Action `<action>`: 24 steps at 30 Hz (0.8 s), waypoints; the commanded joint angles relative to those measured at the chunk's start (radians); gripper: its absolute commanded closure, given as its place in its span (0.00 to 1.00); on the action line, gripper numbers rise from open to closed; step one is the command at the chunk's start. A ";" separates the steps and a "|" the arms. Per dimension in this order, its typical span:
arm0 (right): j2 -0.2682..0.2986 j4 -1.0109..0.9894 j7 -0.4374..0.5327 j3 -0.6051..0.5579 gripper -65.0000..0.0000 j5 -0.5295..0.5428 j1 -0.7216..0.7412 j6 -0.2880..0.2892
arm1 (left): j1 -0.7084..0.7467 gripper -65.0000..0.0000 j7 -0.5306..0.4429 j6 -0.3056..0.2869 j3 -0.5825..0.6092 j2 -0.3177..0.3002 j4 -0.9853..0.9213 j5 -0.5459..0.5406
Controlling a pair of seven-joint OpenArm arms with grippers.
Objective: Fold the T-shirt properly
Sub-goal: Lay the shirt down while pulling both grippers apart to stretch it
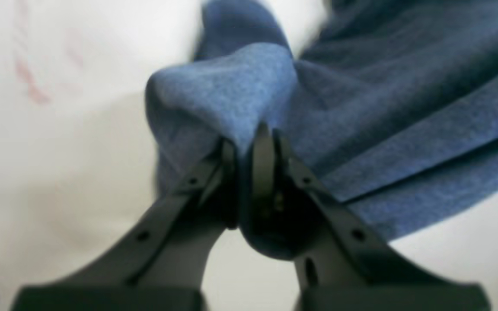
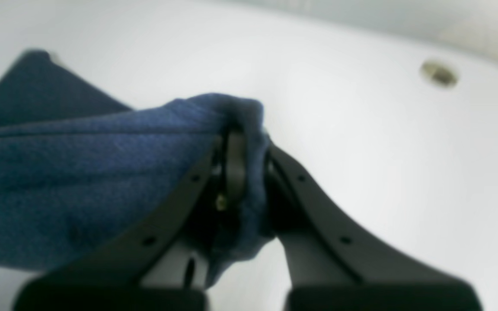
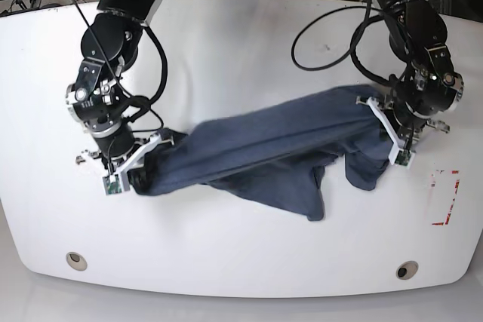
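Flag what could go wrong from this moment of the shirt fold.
Both grippers, left gripper and right gripper, pinch only small bunched wads of the T-shirt, so one could slip. The shirt hangs twisted between them, a loose flap sagging, so laying it down now would likely trap wrinkles.

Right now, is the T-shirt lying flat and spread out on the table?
No: the T-shirt hangs bunched in a stretched band between the left gripper and right gripper.

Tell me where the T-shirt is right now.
In the base view the T-shirt hangs stretched across the middle of the white table, pinched between the right gripper at that view's left and the left gripper at its right.
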 commanded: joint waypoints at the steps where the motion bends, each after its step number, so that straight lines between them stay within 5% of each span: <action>1: 0.010 0.033 0.035 0.009 1.00 -0.013 -0.056 -0.020 | 0.055 1.00 -0.011 -0.038 -0.009 -0.029 0.008 0.028; 8: -0.008 0.054 0.036 0.013 1.00 -0.013 -0.213 -0.020 | 0.165 1.00 -0.011 -0.118 -0.012 -0.047 0.002 0.033; 24: -0.099 0.106 0.036 0.075 1.00 -0.013 -0.428 -0.020 | 0.293 1.00 -0.012 -0.121 -0.012 -0.081 0.002 0.028</action>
